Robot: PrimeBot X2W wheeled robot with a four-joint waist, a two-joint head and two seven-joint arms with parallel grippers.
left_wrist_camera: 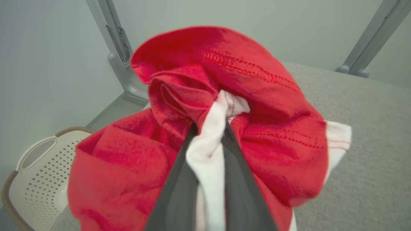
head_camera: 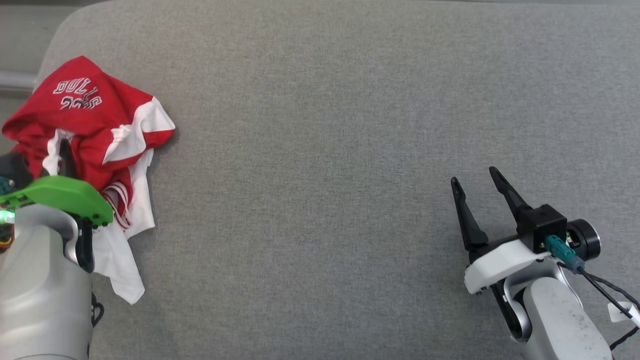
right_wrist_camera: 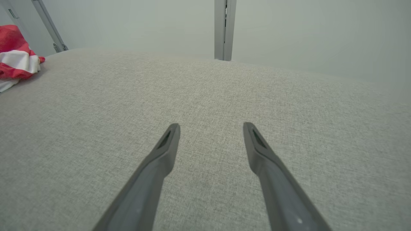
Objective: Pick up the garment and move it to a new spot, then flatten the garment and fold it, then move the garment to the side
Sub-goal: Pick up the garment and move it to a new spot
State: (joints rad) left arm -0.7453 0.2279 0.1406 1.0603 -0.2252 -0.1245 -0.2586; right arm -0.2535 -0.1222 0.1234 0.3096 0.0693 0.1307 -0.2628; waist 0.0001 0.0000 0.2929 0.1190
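Head view looks down on a wide grey cloth surface (head_camera: 320,150), with a crumpled red and white garment (head_camera: 95,125) bunched at its far left edge; white lettering shows on the red cloth and a white flap trails toward the bottom of that view. At the lower left, the left gripper (head_camera: 65,152) reaches into the heap from below, its pale forearm and a green plate covering part of the cloth. Left wrist view shows the left gripper (left_wrist_camera: 210,128) with its two dark fingers (left_wrist_camera: 179,186) drawn close together, pinching a white fold of the garment (left_wrist_camera: 273,106) between them, while red folds billow around and above the tips. Beyond the surface edge, low at the left of that view, sits a cream perforated basket (left_wrist_camera: 38,173) with a brown rim. The right gripper (head_camera: 474,176) sits at the lower right, well apart from the garment, above bare grey cloth. Right wrist view shows the right gripper (right_wrist_camera: 211,125) spread wide and holding nothing, with the garment (right_wrist_camera: 16,61) far off at the upper left
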